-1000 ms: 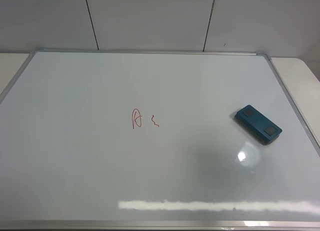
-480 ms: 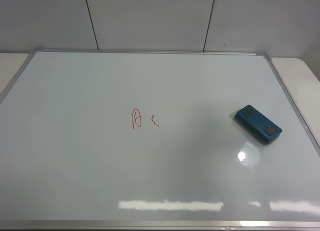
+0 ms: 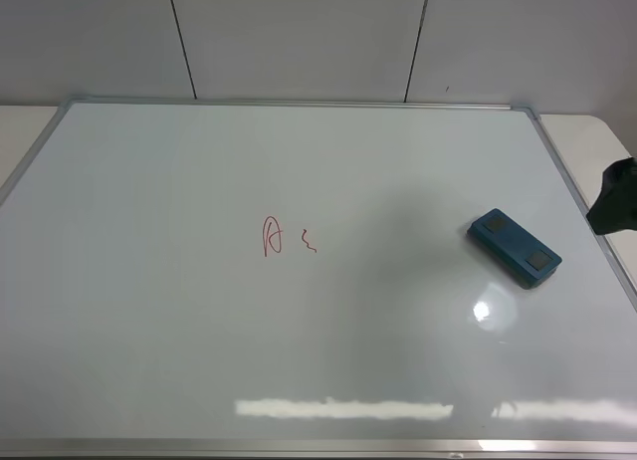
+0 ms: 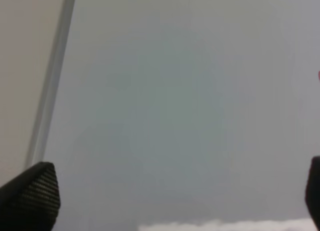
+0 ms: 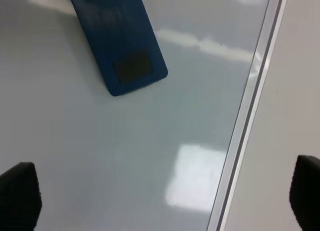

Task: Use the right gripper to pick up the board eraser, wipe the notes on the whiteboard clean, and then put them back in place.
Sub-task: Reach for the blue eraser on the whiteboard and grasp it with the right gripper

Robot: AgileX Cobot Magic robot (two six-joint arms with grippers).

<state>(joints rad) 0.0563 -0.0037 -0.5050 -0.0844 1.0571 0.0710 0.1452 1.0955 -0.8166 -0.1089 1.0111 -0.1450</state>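
Board: large glossy white whiteboard (image 3: 179, 331), silver-framed, lying flat.
Arm: black two-fingered right gripper (image 5: 161, 195), fingers wide apart, empty, above the board's right frame.
Eraser: teal-blue rounded rectangular board eraser (image 3: 515, 247), diagonal near the board's right edge.
Writing: thin red marker notes (image 3: 272, 236), mid-board, well apart from eraser.
Approach: probably centre over the block, fingers across its narrow width, then descend.
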